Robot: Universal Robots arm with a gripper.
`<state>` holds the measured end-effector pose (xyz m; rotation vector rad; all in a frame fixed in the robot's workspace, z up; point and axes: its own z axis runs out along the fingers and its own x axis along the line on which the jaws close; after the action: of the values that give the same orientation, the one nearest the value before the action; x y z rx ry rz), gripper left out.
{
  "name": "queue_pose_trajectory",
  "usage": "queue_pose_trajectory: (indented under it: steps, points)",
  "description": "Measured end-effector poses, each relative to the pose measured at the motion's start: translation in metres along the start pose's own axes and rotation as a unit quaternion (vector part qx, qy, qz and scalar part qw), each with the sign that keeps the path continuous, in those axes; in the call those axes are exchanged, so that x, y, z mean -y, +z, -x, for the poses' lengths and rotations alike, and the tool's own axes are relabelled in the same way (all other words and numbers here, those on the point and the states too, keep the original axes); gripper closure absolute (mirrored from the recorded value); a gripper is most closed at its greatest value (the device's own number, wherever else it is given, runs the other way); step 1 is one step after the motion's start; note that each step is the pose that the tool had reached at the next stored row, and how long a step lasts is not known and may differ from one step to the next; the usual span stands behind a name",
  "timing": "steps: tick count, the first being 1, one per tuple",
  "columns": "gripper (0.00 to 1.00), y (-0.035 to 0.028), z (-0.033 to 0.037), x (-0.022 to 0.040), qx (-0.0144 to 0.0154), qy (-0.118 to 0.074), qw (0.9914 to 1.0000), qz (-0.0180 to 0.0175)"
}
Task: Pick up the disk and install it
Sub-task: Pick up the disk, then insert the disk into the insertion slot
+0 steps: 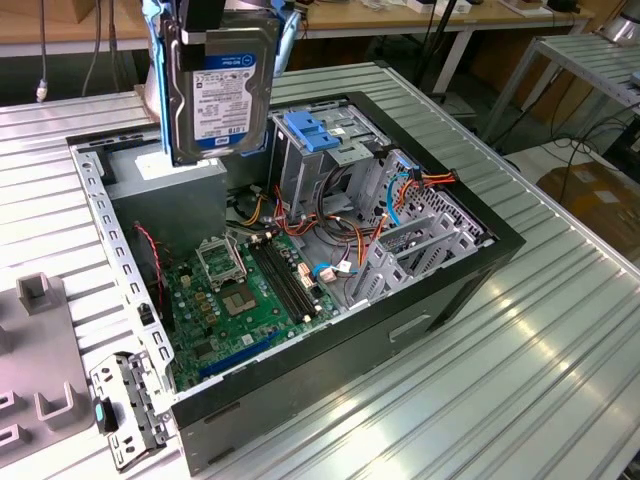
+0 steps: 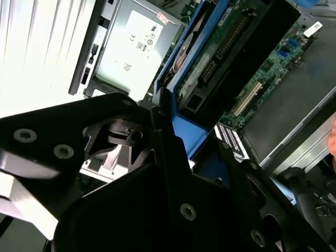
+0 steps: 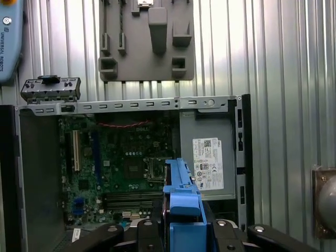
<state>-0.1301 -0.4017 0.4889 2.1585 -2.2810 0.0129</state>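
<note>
Exterior view: my gripper (image 1: pixel 214 22) jaws pinch flat grey-metal disk (image 1: pixel 222 95), white label, blue plastic bracket, upright over case (image 1: pixel 430 300)

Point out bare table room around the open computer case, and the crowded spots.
Free: the ribbed table at the exterior view's right of the case. Crowded: the grey fixture plate on the case's other side, the cables inside, and the disk hanging above.

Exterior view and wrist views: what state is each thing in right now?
Grey rectangular metal disk with blue plastic bracket: held upright above the case, not installed.
Black gripper: shut on the disk's bracket.
Black metal computer case: lying on its side, open, motherboard exposed.
</note>
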Motion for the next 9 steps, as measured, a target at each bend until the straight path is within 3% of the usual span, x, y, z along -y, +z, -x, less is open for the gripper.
queue_pose_trajectory:
  steps: [3,9]
  points:
    - [0.63,0.0005,-0.0072,0.0013,-0.0003,0.000,1.00000,0.0000]
    - [0.63,0.0006,-0.0094,0.0015,-0.0014,0.000,1.00000,-0.0001]
